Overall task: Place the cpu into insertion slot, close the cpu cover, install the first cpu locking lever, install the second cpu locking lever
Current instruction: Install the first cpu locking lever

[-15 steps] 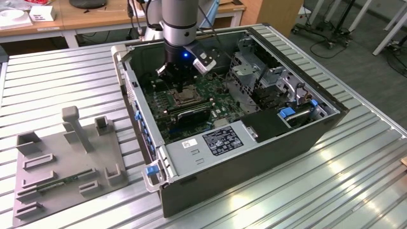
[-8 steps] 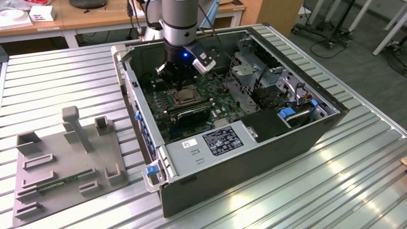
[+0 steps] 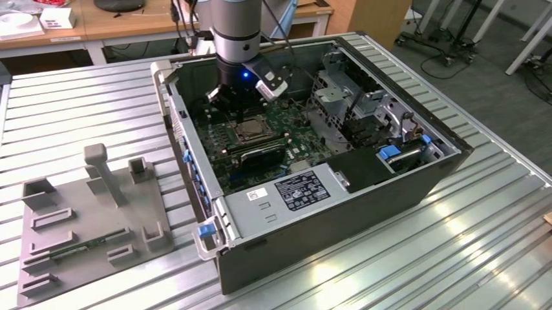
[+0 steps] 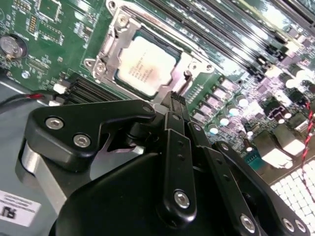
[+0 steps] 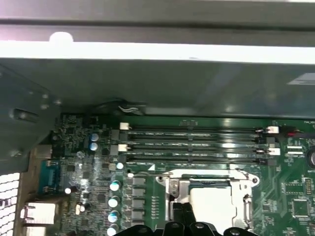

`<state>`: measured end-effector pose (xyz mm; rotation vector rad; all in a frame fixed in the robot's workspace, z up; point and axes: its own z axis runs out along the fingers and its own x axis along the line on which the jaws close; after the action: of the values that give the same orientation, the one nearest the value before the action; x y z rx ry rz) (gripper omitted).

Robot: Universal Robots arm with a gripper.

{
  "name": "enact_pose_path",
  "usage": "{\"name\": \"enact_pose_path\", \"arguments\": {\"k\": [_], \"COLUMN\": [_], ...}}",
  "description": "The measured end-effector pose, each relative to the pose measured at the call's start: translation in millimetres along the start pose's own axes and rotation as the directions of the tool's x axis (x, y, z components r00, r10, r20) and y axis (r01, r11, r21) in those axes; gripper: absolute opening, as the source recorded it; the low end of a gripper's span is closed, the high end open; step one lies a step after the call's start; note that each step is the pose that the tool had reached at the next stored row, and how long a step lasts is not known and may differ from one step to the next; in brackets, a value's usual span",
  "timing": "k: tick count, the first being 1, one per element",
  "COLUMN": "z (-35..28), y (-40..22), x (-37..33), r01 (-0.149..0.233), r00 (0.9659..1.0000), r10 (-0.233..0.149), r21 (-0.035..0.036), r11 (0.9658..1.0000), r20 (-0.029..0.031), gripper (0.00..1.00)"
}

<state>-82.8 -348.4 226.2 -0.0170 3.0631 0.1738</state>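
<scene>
Pale silvery square cpu (image 4: 146, 66) sits in the square dark metal-rimmed insertion slot (image 3: 248, 130), thin silver-grey metal cpu cover (image 4: 109, 46) looks closed over it, black gripper (image 4: 175, 100) pinched narrow at the slot's edge, lever latching unclear.

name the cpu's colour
The cpu is pale silvery tan, best in the second wrist view.

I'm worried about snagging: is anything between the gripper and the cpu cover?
Nothing visible. The gripper hangs at the edge of the cpu cover, which frames the cpu in the second wrist view.
</scene>
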Motion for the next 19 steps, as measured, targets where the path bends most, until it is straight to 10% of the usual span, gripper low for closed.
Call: {"name": "enact_pose_path", "arguments": {"k": [8, 12, 19], "z": [-0.8, -3.2, -3.7], "y": [0.0, 0.0, 0.1], "x": [3.5, 3.3, 9.9], "r01": [0.0, -0.003, -0.002], "r00": [1.0, 1.0, 0.9999], "r10": [0.0, 0.003, 0.003], "r21": [-0.0027, -0.0422, -0.0458], "r11": [1.0, 0.9991, 0.9989], "r20": [0.005, 0.0057, 0.0101], "gripper": [0.1, 0.1, 0.1]}}
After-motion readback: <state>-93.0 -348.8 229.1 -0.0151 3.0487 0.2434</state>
